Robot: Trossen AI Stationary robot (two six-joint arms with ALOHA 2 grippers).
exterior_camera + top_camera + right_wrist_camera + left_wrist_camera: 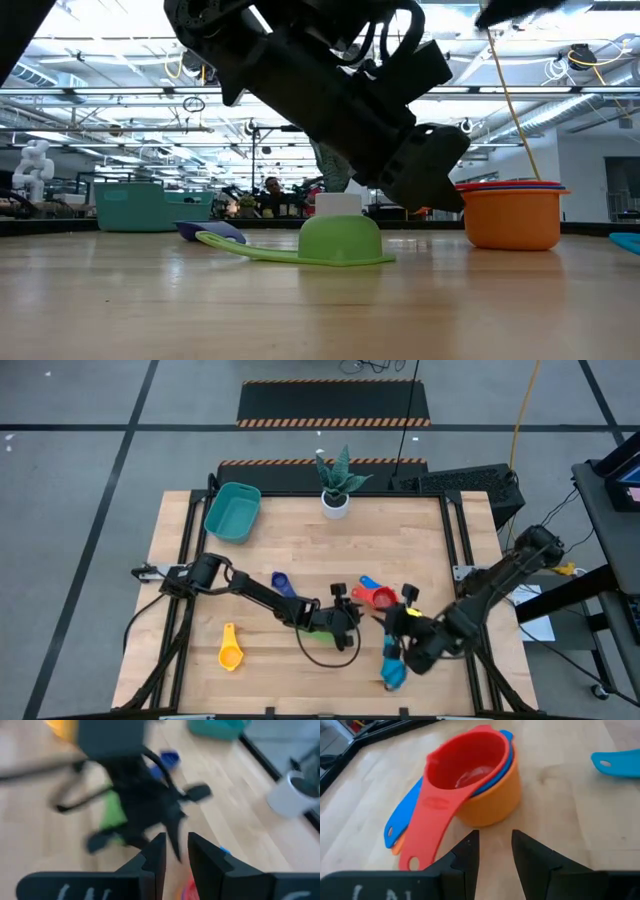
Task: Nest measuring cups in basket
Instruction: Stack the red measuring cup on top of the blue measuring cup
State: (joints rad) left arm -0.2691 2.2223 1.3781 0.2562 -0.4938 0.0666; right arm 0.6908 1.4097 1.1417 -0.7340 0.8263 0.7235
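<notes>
My left hand (492, 851) hovered partly open and empty just short of the red measuring cup (465, 762) — red nested in a blue cup, both in the orange cup (495, 800), a stack standing on the worktop (280, 540). My right hand (172, 851) hung nearby, fingers slightly apart, nothing between them. The green cup (340, 240), dark blue cup (281, 582), yellow cup (230, 652) and a teal-blue cup (392, 672) lay loose. The teal basket (232, 512) sat empty at the far corner — most work left, I judged.
</notes>
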